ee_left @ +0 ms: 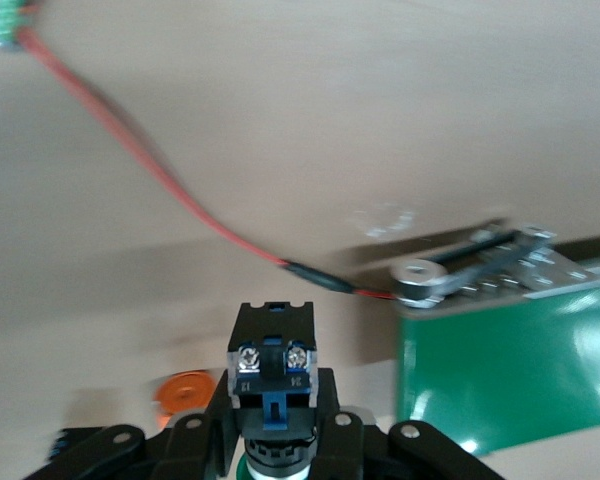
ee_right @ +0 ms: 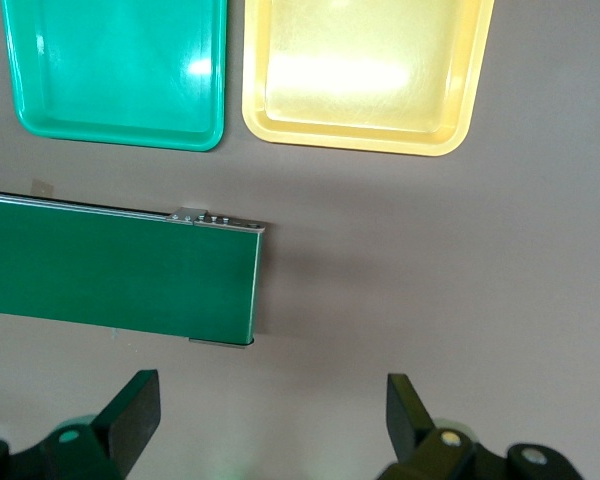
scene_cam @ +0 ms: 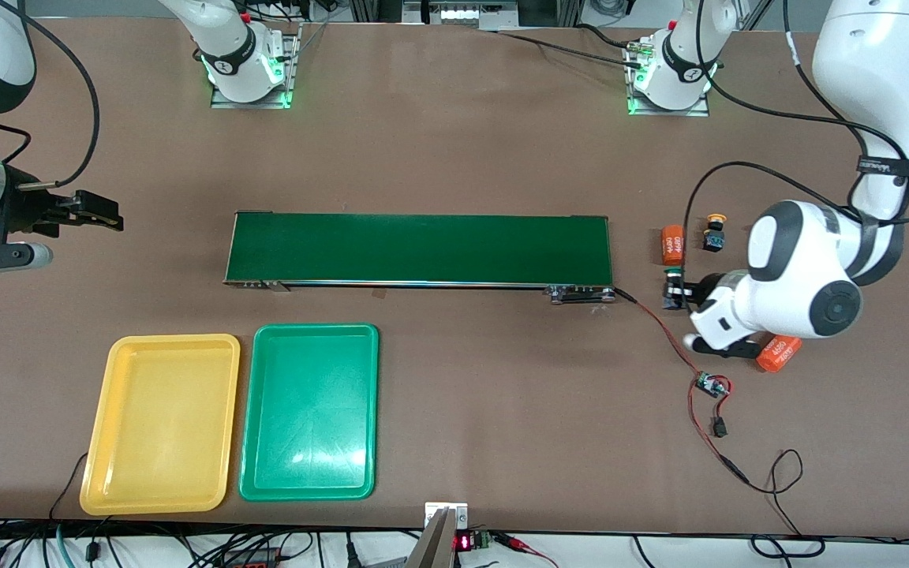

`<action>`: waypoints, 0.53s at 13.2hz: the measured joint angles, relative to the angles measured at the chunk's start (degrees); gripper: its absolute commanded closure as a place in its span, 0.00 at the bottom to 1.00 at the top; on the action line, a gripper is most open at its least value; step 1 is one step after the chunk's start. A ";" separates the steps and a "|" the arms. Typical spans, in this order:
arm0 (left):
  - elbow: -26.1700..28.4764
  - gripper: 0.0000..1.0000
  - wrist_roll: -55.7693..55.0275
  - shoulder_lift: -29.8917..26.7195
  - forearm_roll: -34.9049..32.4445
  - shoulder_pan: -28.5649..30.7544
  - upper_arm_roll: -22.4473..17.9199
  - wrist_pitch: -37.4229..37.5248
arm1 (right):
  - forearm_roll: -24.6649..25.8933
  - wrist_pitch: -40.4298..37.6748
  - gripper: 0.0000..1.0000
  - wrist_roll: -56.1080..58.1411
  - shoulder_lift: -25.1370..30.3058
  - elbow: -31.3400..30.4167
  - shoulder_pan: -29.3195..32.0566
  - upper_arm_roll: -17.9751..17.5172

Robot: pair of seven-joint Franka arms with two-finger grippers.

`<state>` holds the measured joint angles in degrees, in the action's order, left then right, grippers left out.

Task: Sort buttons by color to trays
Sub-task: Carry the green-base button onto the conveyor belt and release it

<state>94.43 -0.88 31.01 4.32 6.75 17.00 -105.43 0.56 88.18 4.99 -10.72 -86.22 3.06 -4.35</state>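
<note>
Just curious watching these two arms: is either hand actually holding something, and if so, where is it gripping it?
The left hand holds a green-capped button, clamped round its black body near the cap. The right hand is open and holds nothing.

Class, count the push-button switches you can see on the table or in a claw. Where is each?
2. A green-capped button is gripped in the left claw beside the conveyor's end; a yellow-capped button stands beside an orange cylinder. The arm may hide others.
</note>
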 measured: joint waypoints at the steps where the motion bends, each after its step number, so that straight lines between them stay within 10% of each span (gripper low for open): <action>1: 0.05 0.95 -0.07 0.02 0.00 -0.04 1.70 0.01 | 0.00 0.00 0.00 0.00 0.00 0.00 0.00 0.00; 7: 0.87 0.95 -4.57 0.19 0.00 0.01 6.07 -0.21 | -1.35 0.02 0.00 -0.01 0.00 0.00 0.03 0.01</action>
<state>95.30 -5.45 31.21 4.32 6.76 23.07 -105.64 -0.79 88.21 4.97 -10.72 -86.22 3.08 -4.35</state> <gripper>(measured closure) 0.670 0.000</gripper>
